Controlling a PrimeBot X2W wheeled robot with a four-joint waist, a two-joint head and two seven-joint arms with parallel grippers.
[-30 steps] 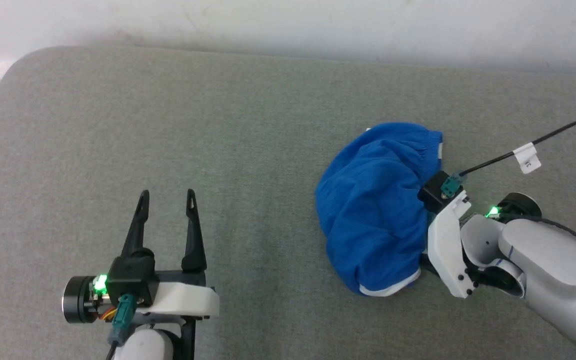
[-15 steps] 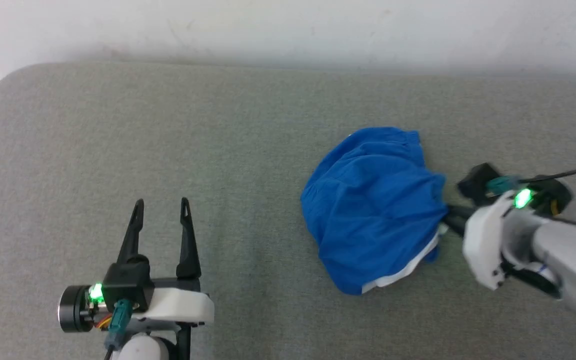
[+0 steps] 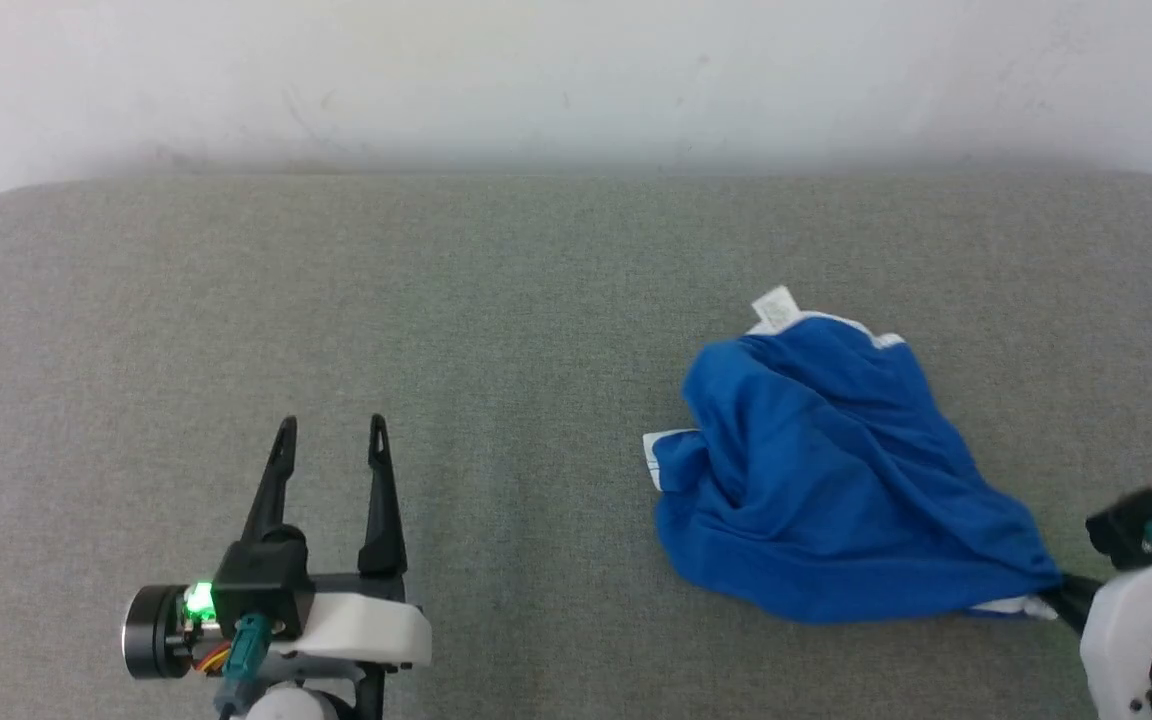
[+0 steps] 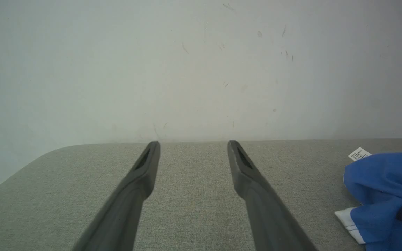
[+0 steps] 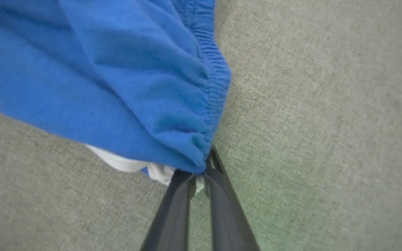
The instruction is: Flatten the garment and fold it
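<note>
A grey, cloth-covered tabletop point(image 3: 496, 280) with rounded far corners runs up to a scuffed white wall point(image 3: 576, 70). The blue shorts point(image 3: 836, 480) lie crumpled on the right half of it, closer to the near edge than to the wall. A small white label point(image 3: 774, 303) sticks out at their far side, and a white-trimmed hem point(image 3: 664, 458) pokes out on the left.

The right tool point(image 5: 201, 172) sits at the near right corner of the heap. Its two dark fingers are almost together, pinching the end of the gathered waistband point(image 5: 215, 80) (a scrap of white fabric is caught between them as well). From that pinch the cloth fans out to the left and toward the wall.

The left tool point(image 3: 332, 425) is well apart from the shorts, over bare tabletop at the near left. Its fingers point toward the wall and are spread wide, with nothing between them.
</note>
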